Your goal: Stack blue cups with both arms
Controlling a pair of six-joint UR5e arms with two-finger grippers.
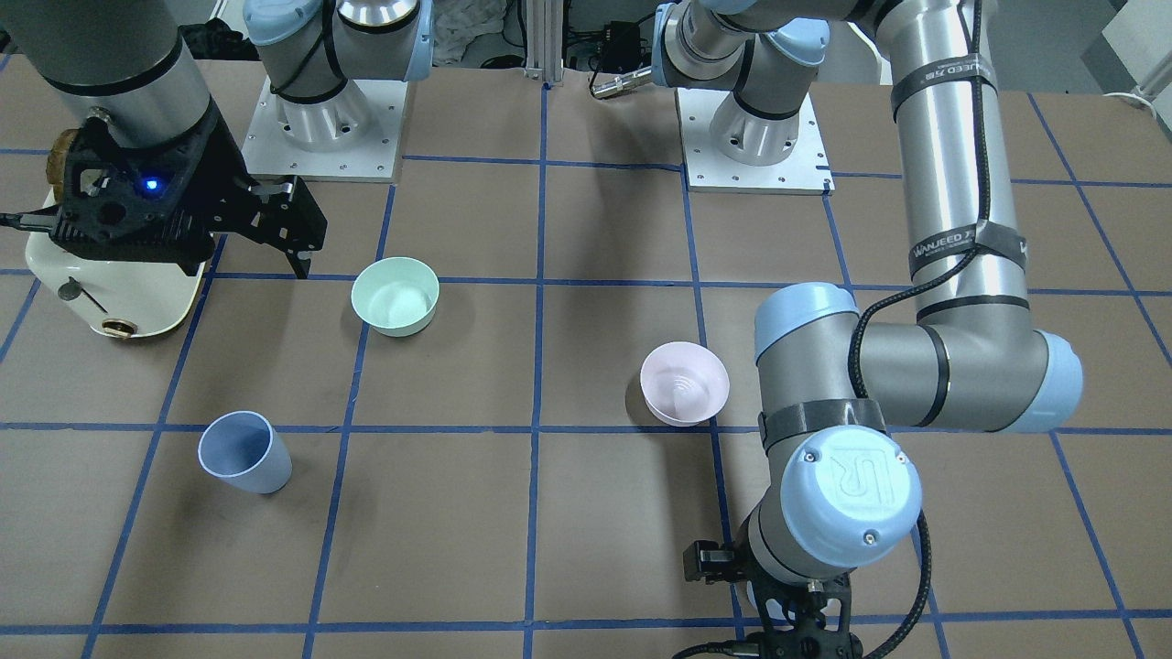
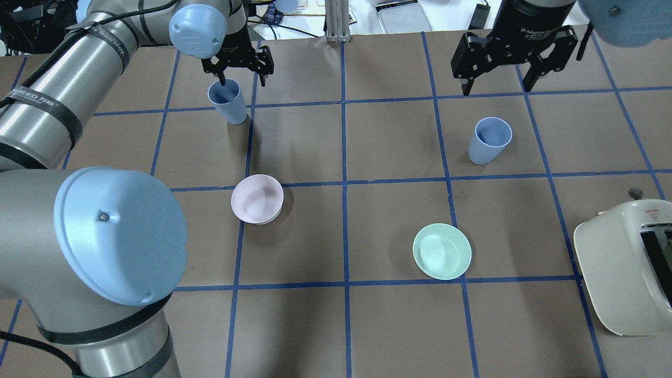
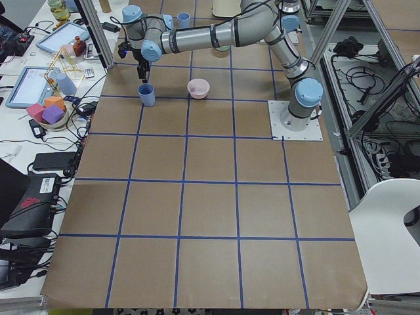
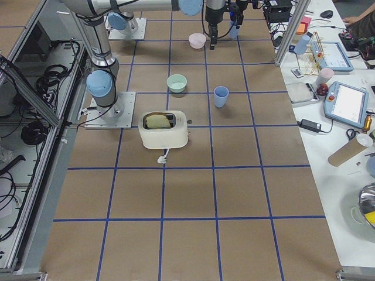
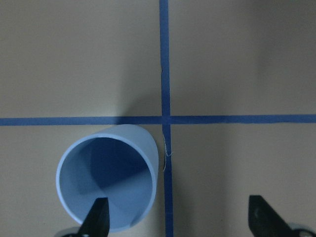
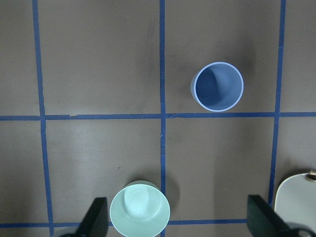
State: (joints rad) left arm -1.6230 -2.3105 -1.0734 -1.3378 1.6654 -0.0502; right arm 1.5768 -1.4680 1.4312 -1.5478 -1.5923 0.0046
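One blue cup (image 2: 227,101) stands upright at the far left of the table. My left gripper (image 2: 242,79) is open just above it. In the left wrist view one fingertip (image 5: 98,217) is over the cup's mouth (image 5: 108,177) and the other is outside to its right, so the cup's wall lies between the jaws. The second blue cup (image 2: 489,139) stands upright on the right. My right gripper (image 2: 496,89) is open and empty, high above the table and beyond that cup. The right wrist view shows this cup (image 6: 217,86) well ahead of the jaws.
A pale pink bowl (image 2: 257,199) sits left of centre, between the left cup and the robot. A mint-green bowl (image 2: 442,251) sits right of centre. A cream toaster (image 2: 625,273) stands at the near right edge. Blue tape lines grid the brown table.
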